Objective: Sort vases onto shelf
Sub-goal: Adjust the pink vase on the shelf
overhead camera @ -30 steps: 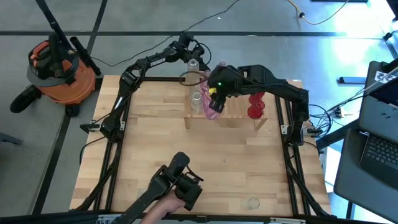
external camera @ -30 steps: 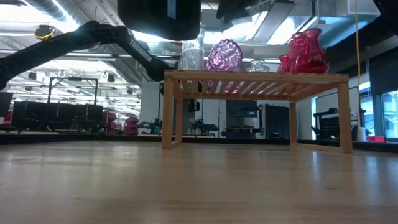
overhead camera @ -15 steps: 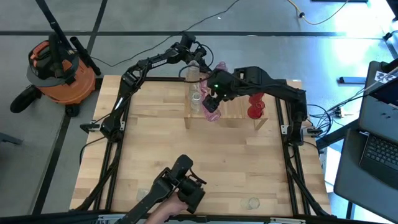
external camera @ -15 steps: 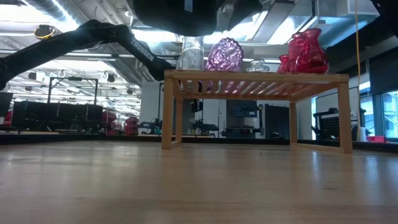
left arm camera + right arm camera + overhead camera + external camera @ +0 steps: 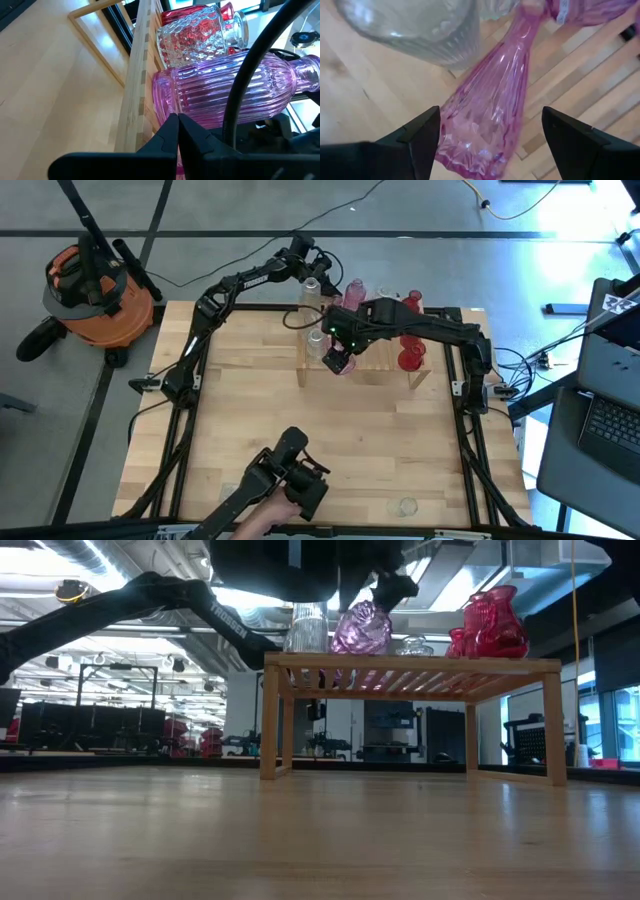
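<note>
The shelf (image 5: 365, 365) stands on the far half of the worktop (image 5: 300, 440), right of centre. At its left end lies a pink vase (image 5: 361, 630), with a clear ribbed vase (image 5: 308, 628) just left of it and red vases (image 5: 493, 624) at the right end.

The right end effector (image 5: 338, 360) hangs over the pink vase. From above, the arm covers most of that vase. The right wrist view fills the gap: the pink vase (image 5: 492, 107) lies between the two dark fingers (image 5: 422, 137), which stand wide apart and clear of the glass, with the clear ribbed vase (image 5: 415, 30) just beside it on the slats. The low view shows the pink vase on its side on the shelf top, the dark end effector close above it; a smaller clear piece sits between the pink and red ones, too small to make out.

The left end effector (image 5: 318, 268) waits at the far edge of the shelf, fingers together. Its wrist view shows a pink ribbed bottle (image 5: 235, 95), a clear dimpled vase (image 5: 192, 40) and a red vase (image 5: 185, 15) side by side against the wooden rail, partly crossed by a black cable (image 5: 247, 75). Whether these stand on the shelf or just behind it is hard to tell.
</note>
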You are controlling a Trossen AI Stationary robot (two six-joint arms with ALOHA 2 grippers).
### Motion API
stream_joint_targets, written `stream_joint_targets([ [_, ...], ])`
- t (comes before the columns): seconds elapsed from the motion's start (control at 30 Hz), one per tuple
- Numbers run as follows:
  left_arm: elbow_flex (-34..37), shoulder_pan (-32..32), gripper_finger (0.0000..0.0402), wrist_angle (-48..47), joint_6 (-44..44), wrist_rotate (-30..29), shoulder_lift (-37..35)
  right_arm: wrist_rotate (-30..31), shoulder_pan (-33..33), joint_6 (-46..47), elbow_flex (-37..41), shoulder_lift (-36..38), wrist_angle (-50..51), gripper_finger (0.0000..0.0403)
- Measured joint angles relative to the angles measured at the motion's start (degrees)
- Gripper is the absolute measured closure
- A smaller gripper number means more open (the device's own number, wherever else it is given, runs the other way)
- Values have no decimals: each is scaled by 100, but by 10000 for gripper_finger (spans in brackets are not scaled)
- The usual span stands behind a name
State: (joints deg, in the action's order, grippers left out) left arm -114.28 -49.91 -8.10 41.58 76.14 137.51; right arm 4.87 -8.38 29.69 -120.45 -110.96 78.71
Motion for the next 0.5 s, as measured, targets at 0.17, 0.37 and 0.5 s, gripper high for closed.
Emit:
stream_joint_targets([
  [0.17, 0, -5, 402, -2, 0, -8, 0, -212, -39, -21, 259, 2, -232, 107],
  [0.37, 0, -7, 402, -2, 0, -8, 0, -340, -31, -42, 521, 35, -333, 106],
  [0.5, 0, -7, 402, -2, 0, -7, 0, -324, -31, -163, 539, 35, -324, 106],
])
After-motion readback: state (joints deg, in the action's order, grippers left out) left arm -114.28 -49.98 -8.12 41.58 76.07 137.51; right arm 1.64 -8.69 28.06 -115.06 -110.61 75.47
